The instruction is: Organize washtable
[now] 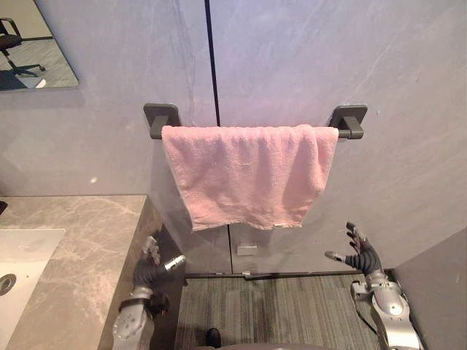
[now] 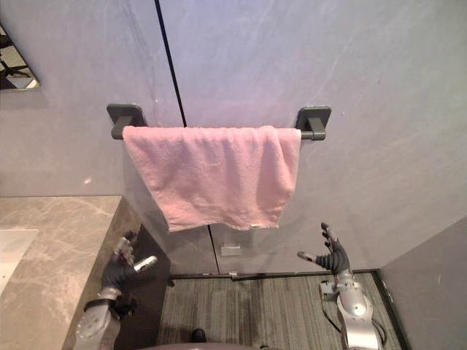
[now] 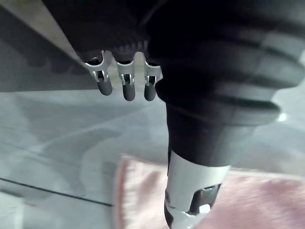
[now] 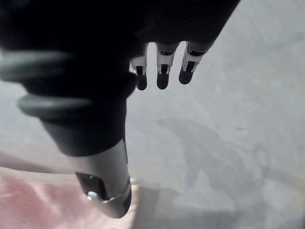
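Observation:
A pink towel (image 1: 244, 175) hangs draped over a dark wall-mounted rail (image 1: 350, 122), spread across nearly its whole width, its lower hem uneven. My left hand (image 1: 152, 271) is below the towel's left corner, beside the counter's side, with fingers relaxed and open and nothing in them. My right hand (image 1: 361, 255) is below and right of the towel, fingers spread open and empty. The towel's pink edge (image 3: 143, 191) lies past my left thumb in the left wrist view, and a strip of the same pink cloth (image 4: 33, 200) lies past my right thumb in the right wrist view.
A marble washtable counter (image 1: 80, 248) with a white sink (image 1: 18, 262) stands at the left. A mirror (image 1: 33, 44) hangs on the grey wall at upper left. Grey carpet (image 1: 277, 313) covers the floor under the rail.

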